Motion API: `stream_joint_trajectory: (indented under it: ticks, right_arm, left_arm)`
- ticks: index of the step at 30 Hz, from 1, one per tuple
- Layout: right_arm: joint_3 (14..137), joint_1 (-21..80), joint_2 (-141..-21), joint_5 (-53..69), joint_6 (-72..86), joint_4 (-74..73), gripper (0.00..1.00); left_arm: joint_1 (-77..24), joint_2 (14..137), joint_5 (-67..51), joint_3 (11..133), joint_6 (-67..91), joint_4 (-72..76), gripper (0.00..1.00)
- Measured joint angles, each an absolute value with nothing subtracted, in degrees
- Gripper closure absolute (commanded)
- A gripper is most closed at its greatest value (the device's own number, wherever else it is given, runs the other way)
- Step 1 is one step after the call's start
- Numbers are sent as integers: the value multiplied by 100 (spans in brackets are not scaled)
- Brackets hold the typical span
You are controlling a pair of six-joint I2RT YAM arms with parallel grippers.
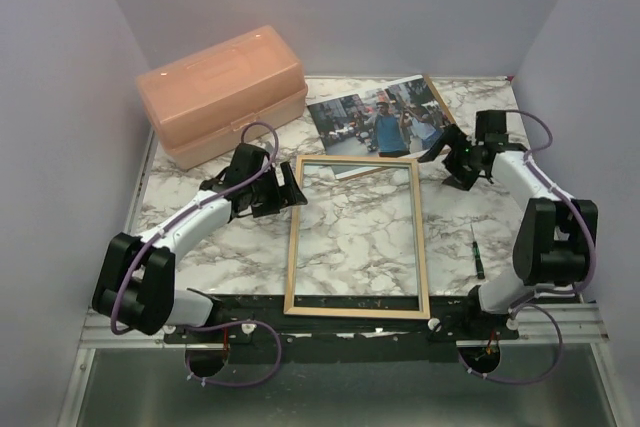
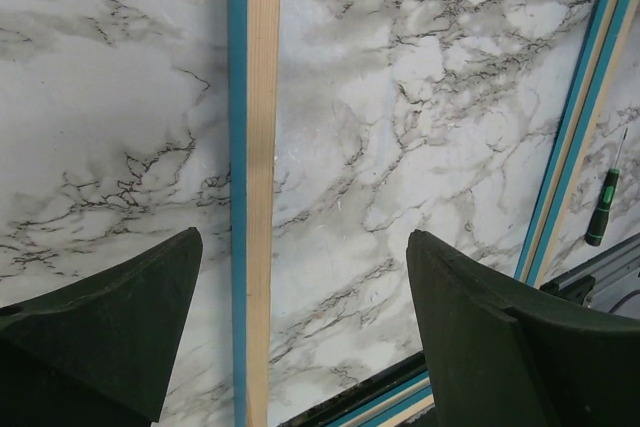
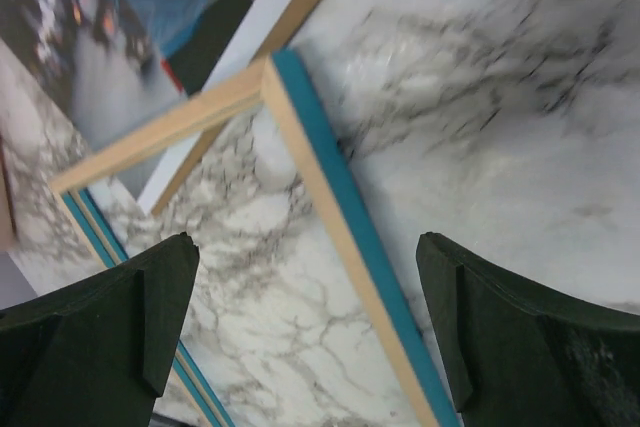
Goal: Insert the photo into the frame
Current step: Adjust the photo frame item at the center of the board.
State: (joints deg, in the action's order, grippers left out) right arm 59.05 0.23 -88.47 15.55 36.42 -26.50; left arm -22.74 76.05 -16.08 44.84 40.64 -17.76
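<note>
Photo (image 1: 378, 119) lies face up just beyond the frame's (image 1: 355, 306) far rail, its long axis crosswise to the frame's. Right gripper (image 3: 305, 337) is nearer, over the far right corner; left gripper (image 2: 305, 327) over the left rail. Both jaws wide, empty.

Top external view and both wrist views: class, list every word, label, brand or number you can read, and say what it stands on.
No text can be read in any view.
Photo: any writing in the street scene is too small and blurred.
Pink box: no label shows.
Screwdriver: no marking legible.
Frame: plain rails.
</note>
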Motion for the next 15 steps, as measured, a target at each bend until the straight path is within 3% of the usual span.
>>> stream_joint_trajectory:
  ticks: [6,15]
  right_arm:
    - [6571,-823,-9828,1909,3883,-2176,2]
    - [8285,-902,-11509,2045,4095,-1922,7]
  left_arm:
    - [-2217,8160,-1658,4578,4040,-1594,19]
    - [-2217,8425,-1559,4766,4123,-1546,22]
